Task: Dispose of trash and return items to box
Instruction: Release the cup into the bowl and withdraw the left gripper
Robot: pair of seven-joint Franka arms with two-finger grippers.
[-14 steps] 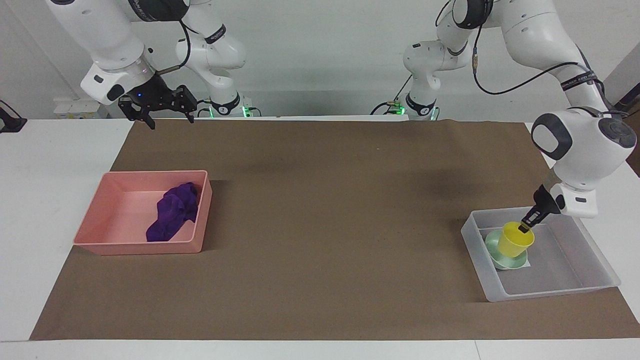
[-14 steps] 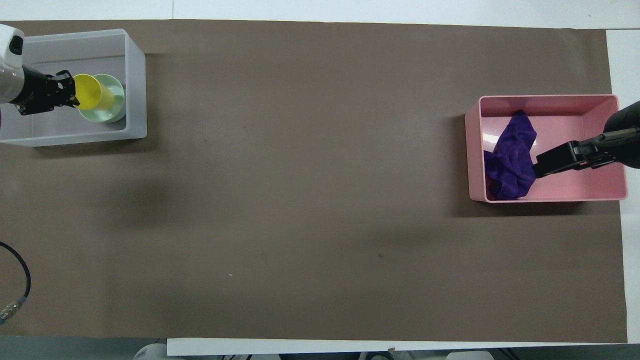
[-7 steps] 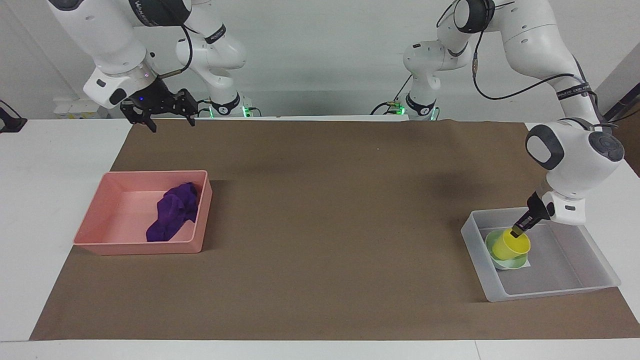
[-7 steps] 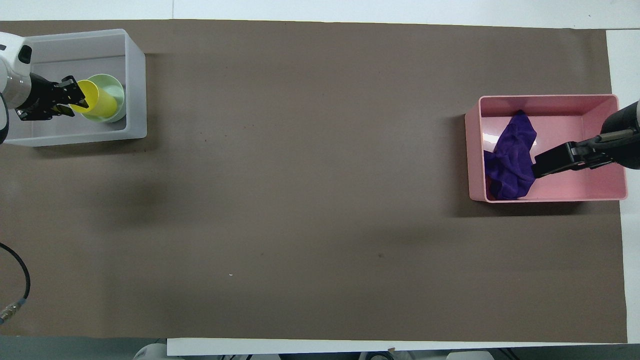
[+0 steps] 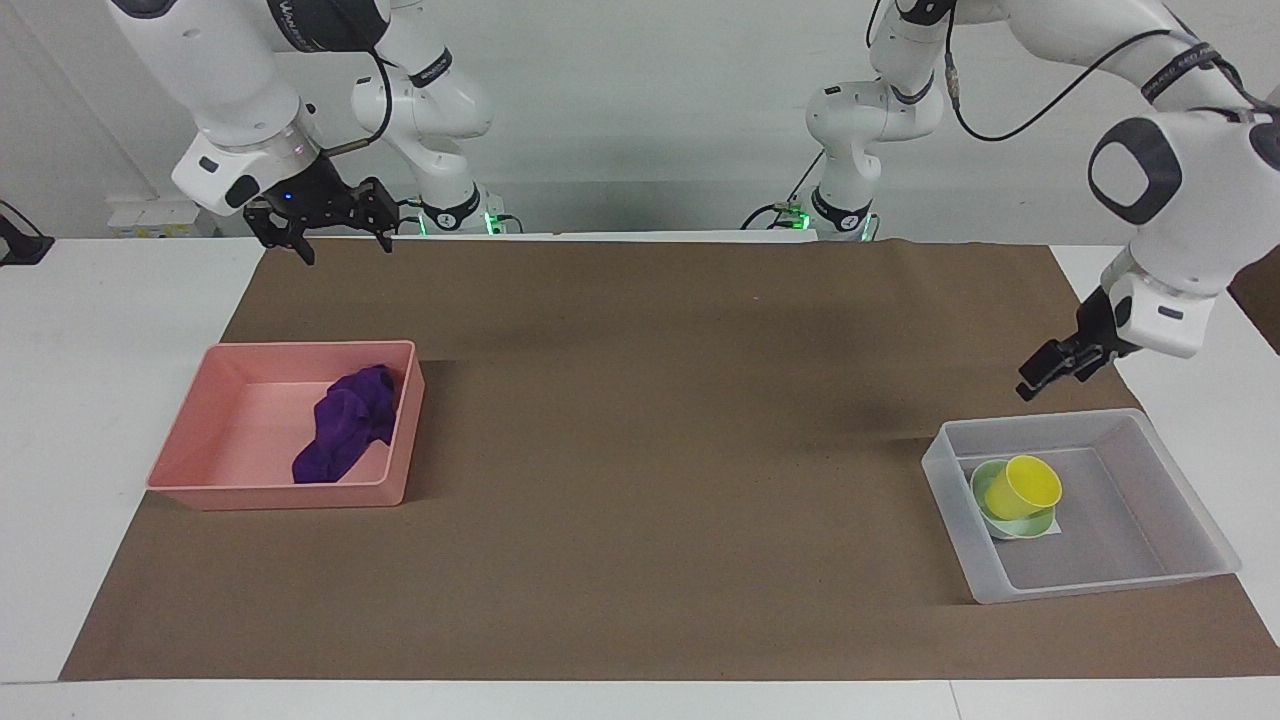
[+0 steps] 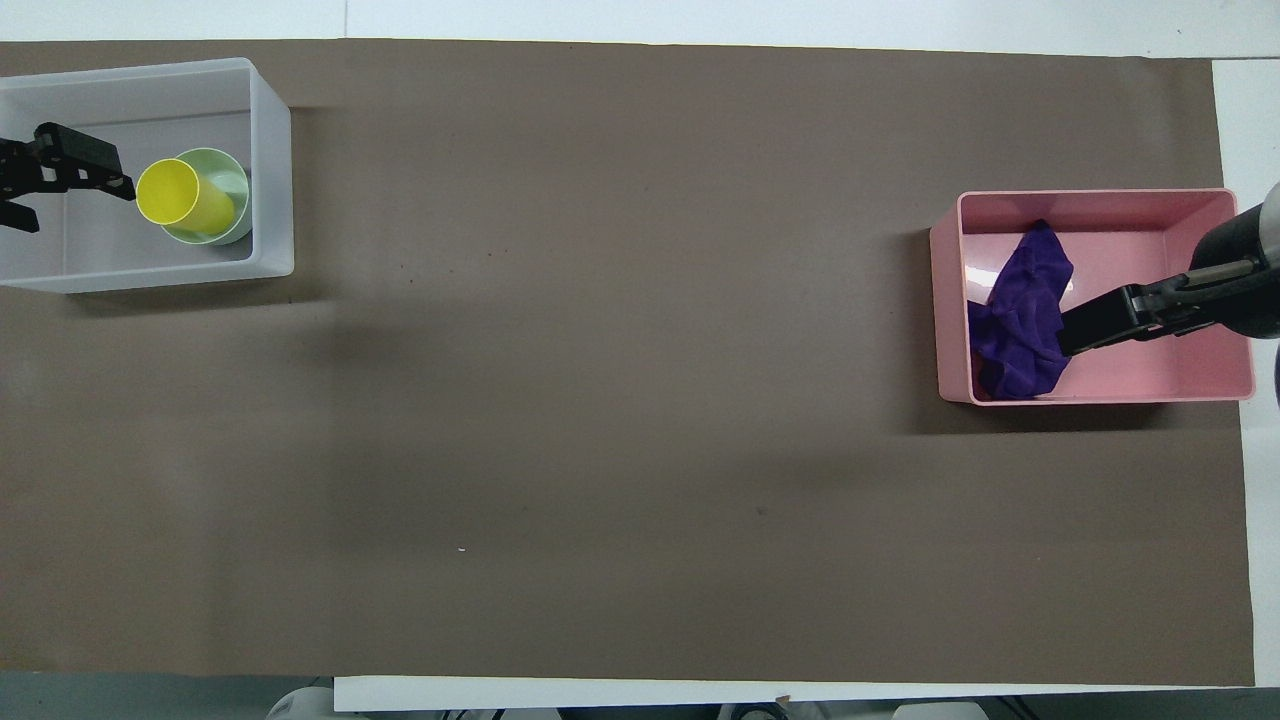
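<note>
The yellow cup rests tilted in the mint-green bowl, inside the clear-grey box at the left arm's end of the table. In the overhead view the cup and bowl lie in the box. My left gripper is open and empty, raised above the box's edge nearer the robots; it shows over the box. The purple rag lies in the pink tray. My right gripper is open and empty, held high over the mat's edge.
A brown mat covers most of the white table. In the overhead view the right gripper overlaps the rag and the pink tray, though it is well above them.
My left gripper let go of the yellow cup, which settled in the bowl, then rose up and back toward the robots. The right gripper barely shifted.
</note>
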